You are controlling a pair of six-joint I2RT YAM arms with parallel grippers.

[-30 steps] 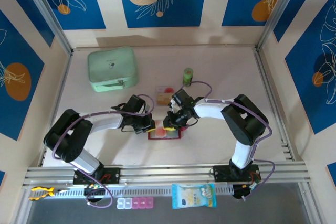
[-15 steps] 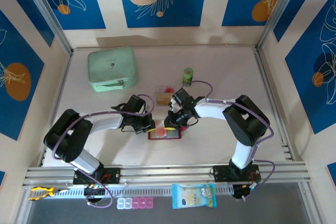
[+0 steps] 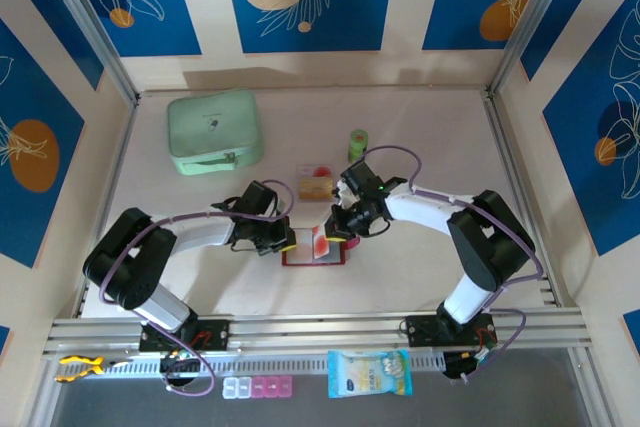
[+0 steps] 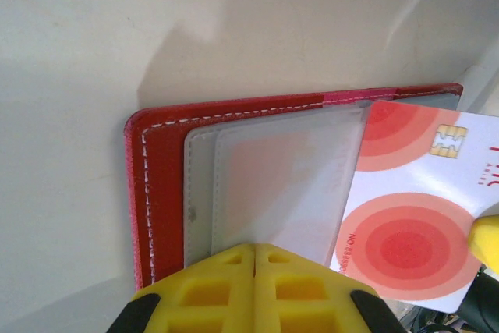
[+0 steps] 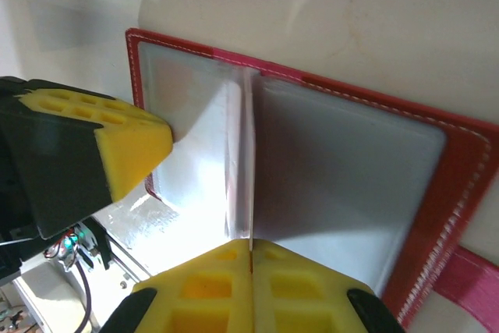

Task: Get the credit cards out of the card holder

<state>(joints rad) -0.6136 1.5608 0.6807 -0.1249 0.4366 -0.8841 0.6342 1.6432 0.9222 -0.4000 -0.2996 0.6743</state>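
On the pale, matte table, the biggest thing is a mint-green zip case, soft-looking and round-cornered, well apart at the far left. Near the middle lies the card holder, open and flat. It is dark red leather with white stitching along its rounded edge, cloudy grey plastic sleeves inside, and a pinkish-red strap sticking out from one corner. A stiff, glossy white card, printed with red ringed circles and a gold chip, stands partly out of the sleeves. Beyond the holder some loose cards, tan with red, lie flat on the table. Near them stands a small green tub.

The left claw has its yellow ribbed pads pressed fully together on the edge of a clear sleeve. The right claw is likewise closed tight, and the white card runs edge-on straight between its pads, above the fold of the holder.

By count: two claws, one case, one holder, one gripped card, one tub. The loose cards overlap, so their number cannot be told.
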